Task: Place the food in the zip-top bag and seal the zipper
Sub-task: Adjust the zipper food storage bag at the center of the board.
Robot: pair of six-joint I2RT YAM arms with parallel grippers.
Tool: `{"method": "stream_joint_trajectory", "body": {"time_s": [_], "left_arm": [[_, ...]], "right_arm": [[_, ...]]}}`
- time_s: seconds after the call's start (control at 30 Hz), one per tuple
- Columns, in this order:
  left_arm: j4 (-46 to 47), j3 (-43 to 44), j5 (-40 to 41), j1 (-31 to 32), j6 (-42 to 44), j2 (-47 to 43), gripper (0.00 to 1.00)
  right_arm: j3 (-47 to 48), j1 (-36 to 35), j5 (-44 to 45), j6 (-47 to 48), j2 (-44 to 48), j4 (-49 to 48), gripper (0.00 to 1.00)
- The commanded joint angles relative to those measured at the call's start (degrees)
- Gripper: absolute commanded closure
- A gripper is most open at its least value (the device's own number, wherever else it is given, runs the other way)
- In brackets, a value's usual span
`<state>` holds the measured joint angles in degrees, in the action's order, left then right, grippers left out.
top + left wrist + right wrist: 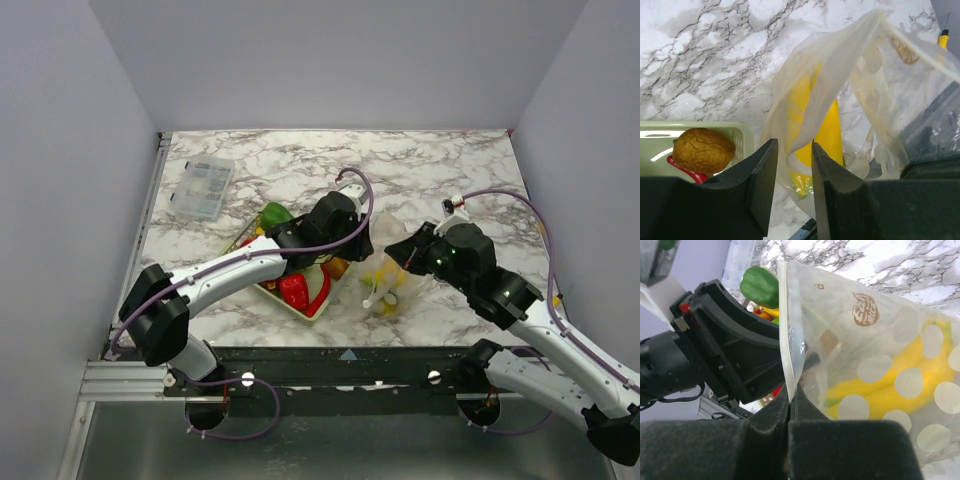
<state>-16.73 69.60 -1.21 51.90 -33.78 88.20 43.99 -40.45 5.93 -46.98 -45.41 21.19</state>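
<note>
Couple of bananas [900,377], or maybe one bunch, are already lying inside the zip-top bag [865,330]. It's sitting on the desk [450,170] just right of the mesh basket [308,314], between the two arms.

The right end effector [790,402] is pinching shut on the bag's mouth edge, right at the zipper [784,320], and propping that side up. The left end effector [792,172] is hanging at the mouth with its jaws a little apart. Film is showing in the gap, but it isn't clamping anything I can make out.

I'm guessing that film is behaving like all thin plastic: light, floppy, crinkly and slippery. So the stiffer zipper strip is looking like the only sane spot to grab. The toys are looking hard, glossy and light, so I'd be gripping them across the middle.

The mouth is pointing toward the basket side and a bit up. The bananas are lying lengthwise, running from the mouth toward the bag's bottom.
</note>
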Motion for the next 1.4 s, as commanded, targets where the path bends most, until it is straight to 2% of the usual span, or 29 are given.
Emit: {"method": "stream_joint_trajectory", "body": {"time_s": [0.0,0.13,0.2,0.3,0.43,0.5,0.57,0.63,0.67,0.73,0.8,0.83,0.87,0.97,1.03,1.33,1.37], "left_arm": [[7.27,-4.97,-2.79,0.48,1.52,-3.97,0.62],[7.94,-5.06,-2.77,0.57,1.53,-3.84,0.56],[7.07,-4.06,-2.36,0.57,1.35,-2.79,0.58],[5.72,-2.46,-1.69,0.59,1.24,-0.99,0.68],[1.03,1.89,-2.47,0.60,1.70,1.13,1.00],[-2.56,4.96,-5.41,0.51,1.46,1.84,1.00],[-4.71,7.54,-12.42,-0.18,0.28,1.60,1.00],[-3.22,9.26,-26.56,-2.39,-3.50,1.52,1.00],[-0.85,9.44,-36.95,-3.54,-7.77,1.83,1.00],[12.73,7.51,-52.52,-5.25,-19.31,2.19,1.00],[27.59,4.41,-60.49,-5.44,-30.77,2.04,1.00],[29.41,4.23,-61.67,-5.35,-32.37,1.80,1.00],[27.43,4.51,-61.29,-5.32,-31.04,1.50,1.00],[9.68,7.59,-54.51,-5.63,-17.73,1.78,1.00],[2.85,8.46,-51.74,-5.73,-12.70,3.11,1.00],[-2.15,8.26,-45.75,-7.33,-7.26,6.16,1.00],[-2.68,8.83,-45.27,-7.49,-6.99,6.20,0.96]], "right_arm": [[1.83,-0.21,0.20,0.68,1.17,0.78,0.99],[2.15,-0.19,0.44,0.86,1.18,1.38,0.99],[2.12,-0.20,0.22,0.91,1.28,1.49,0.99],[2.13,-0.14,0.39,1.27,1.34,1.51,0.99],[2.06,-0.15,1.85,2.08,1.29,1.94,0.99],[2.07,-0.13,4.57,2.76,1.21,3.01,0.99],[2.47,-0.23,8.17,4.29,0.77,4.54,0.99],[4.12,-0.15,12.82,6.12,-0.30,7.78,0.99],[4.91,-0.19,15.53,6.90,-0.82,9.86,0.99],[6.29,-0.21,19.54,8.17,-2.07,13.04,0.99],[7.28,-0.19,22.16,8.95,-2.57,15.15,0.99],[7.42,-0.17,22.81,9.34,-2.57,15.65,0.99],[7.55,-0.19,23.26,9.76,-2.35,15.77,0.99],[7.12,-0.24,23.46,9.80,-1.44,15.47,0.99],[6.79,-0.18,22.68,9.42,-0.56,15.18,0.99],[6.56,-0.18,24.97,10.13,2.27,17.55,0.99],[6.29,-0.17,25.00,10.13,2.61,17.45,0.99]]}}
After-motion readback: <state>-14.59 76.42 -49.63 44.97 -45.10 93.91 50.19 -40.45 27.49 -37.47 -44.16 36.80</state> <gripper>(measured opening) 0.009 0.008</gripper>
